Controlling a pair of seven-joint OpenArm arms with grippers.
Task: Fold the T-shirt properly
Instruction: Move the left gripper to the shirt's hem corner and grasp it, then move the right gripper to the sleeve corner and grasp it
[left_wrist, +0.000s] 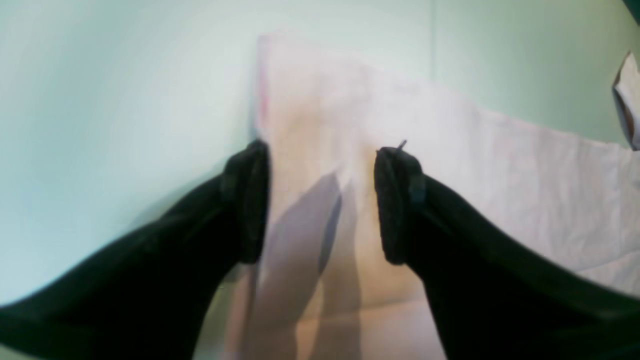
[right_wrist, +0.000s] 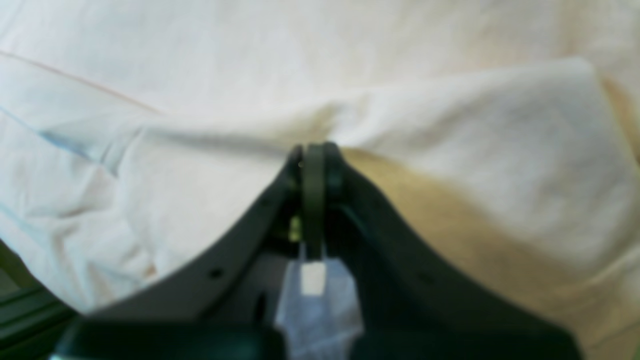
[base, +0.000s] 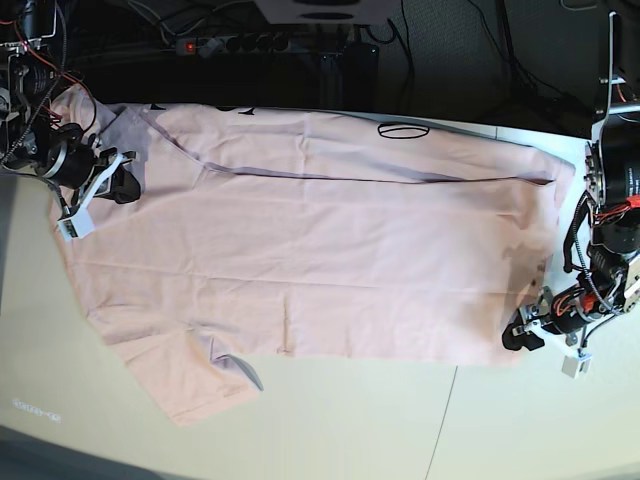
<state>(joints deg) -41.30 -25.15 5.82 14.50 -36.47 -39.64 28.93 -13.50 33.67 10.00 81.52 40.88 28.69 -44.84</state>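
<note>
My right tool (right_wrist: 314, 165), upper left in the base view, is pinched tight on a raised fold of the T-shirt (base: 320, 260), likely to carry that edge over. My left tool (left_wrist: 320, 200) straddles the hem corner at lower right, jaws part open. The shirt lies spread across the worktop (base: 400, 430).

We see the T-shirt (base: 320, 260) spread flat across the table (base: 400, 420), one sleeve toward the near left corner. Our right gripper (base: 128, 185) sits at the shirt's left edge (that view's left), our left gripper (base: 520, 338) at its near right corner, well apart.
</note>
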